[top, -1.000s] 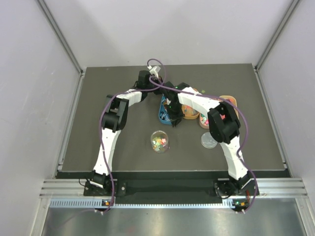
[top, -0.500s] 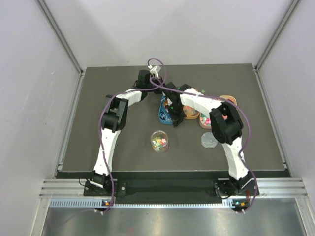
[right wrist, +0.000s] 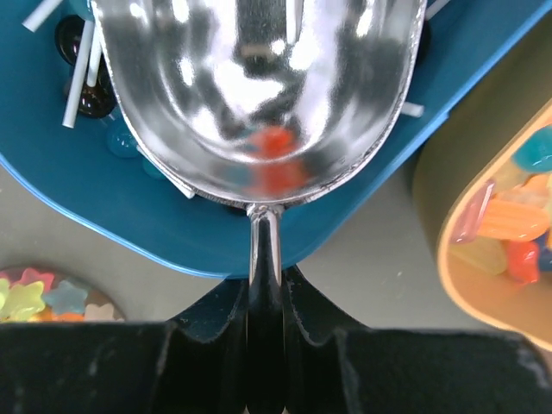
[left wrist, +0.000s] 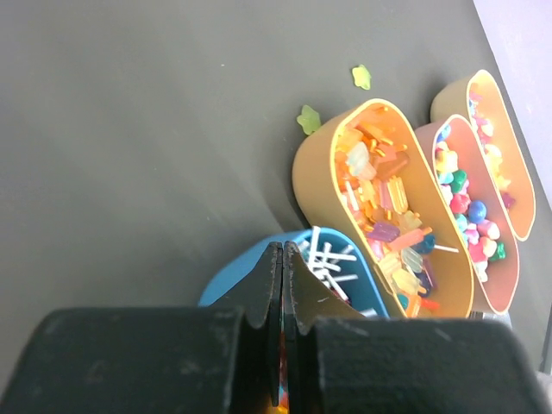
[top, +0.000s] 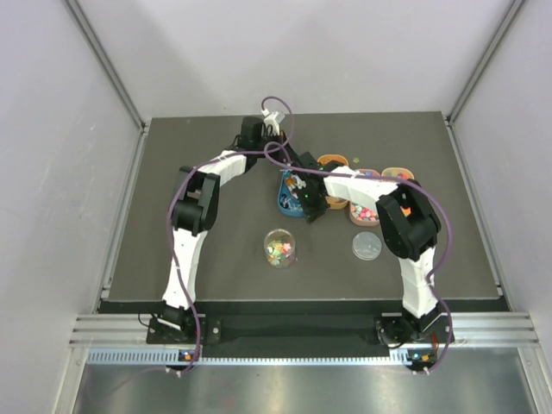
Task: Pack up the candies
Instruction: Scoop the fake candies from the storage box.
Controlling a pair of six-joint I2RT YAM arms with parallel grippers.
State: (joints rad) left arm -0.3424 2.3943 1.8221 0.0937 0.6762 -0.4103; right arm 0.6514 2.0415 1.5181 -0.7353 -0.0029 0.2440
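The tabletop (top: 172, 172) carries everything, with the left arm (top: 191, 207) and right arm (top: 405, 224) both reaching to its far middle. There I count four oval trays: one blue tray (left wrist: 228, 280), two orange trays (left wrist: 315, 172) (left wrist: 444, 99) and one pink tray (left wrist: 427, 151). Nearer the bases stand one clear jar (top: 279, 247) and one lid (top: 366, 246).

The candies (left wrist: 388, 198) fill the trays, far too many to count. More lie in the jar, and two loose ones (left wrist: 309, 119) (left wrist: 361, 77) sit on the tabletop beside the orange tray.

The right jaws are clamped on the handle of the one metal scoop (right wrist: 259, 78), its bowl over the blue tray. A reddish blur shows in the bowl, but I cannot tell a sweet from a reflection. The left jaws are pressed together, holding nothing.

I judge these sweets light, hard and quick to roll or scatter. I would lift them from underneath with the scoop rather than pinch them.
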